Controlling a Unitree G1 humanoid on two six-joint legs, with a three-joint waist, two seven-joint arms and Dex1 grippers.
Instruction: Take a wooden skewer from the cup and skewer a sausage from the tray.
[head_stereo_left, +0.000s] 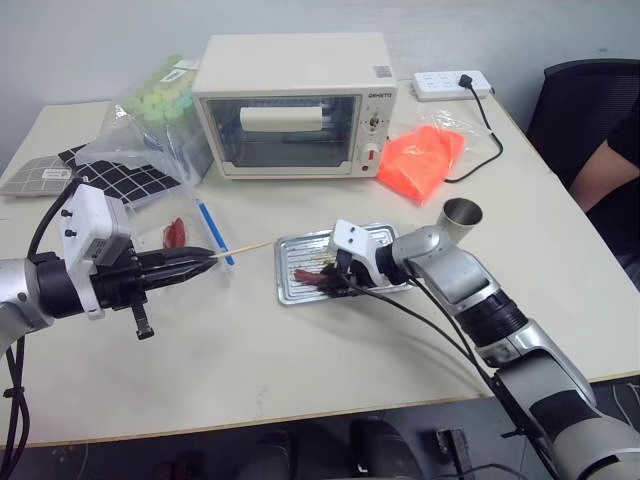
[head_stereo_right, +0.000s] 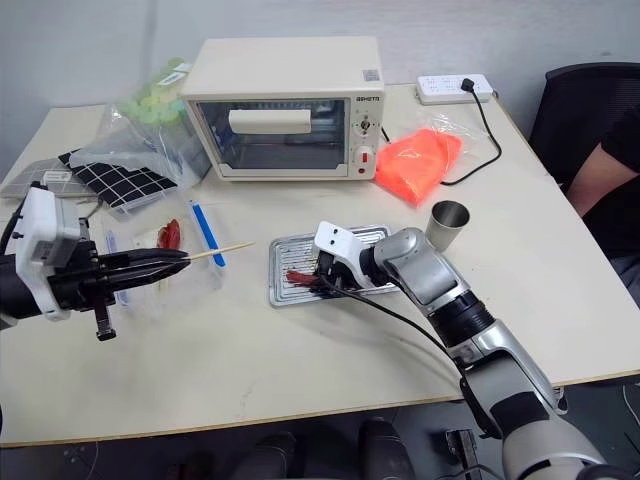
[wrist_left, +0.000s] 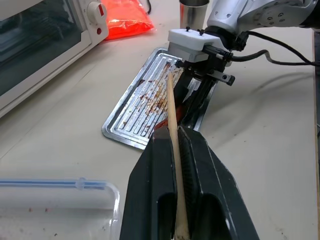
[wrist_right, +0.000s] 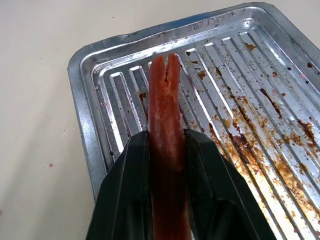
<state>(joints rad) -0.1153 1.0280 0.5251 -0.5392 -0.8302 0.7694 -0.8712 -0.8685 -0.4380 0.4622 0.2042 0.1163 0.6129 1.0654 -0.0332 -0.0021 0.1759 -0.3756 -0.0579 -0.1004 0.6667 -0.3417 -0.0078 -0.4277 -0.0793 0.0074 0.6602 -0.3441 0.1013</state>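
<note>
My left gripper (head_stereo_left: 205, 257) is shut on the wooden skewer (head_stereo_left: 245, 248), a thin pale stick that juts from its fingertips toward the tray (head_stereo_left: 300, 250). In the left wrist view the skewer (wrist_left: 170, 95) points at my right gripper, its tip a little short of it. The right gripper (head_stereo_left: 335, 280) reaches into the silver tray and is shut on the red sausage (wrist_right: 164, 100), whose split end sticks out beyond the fingers (wrist_right: 131, 165) over the greasy ridged tray (wrist_right: 240, 60). The steel cup (head_stereo_left: 460, 215) stands upright just right of the tray, behind my right forearm.
A white toaster oven (head_stereo_left: 290, 100) sits at the back, with an orange bag (head_stereo_left: 420, 160) and a power strip (head_stereo_left: 452, 84) to its right. A clear box holding red sausages (head_stereo_left: 175, 235) lies by my left gripper. A person (head_stereo_left: 610, 180) sits at the right edge.
</note>
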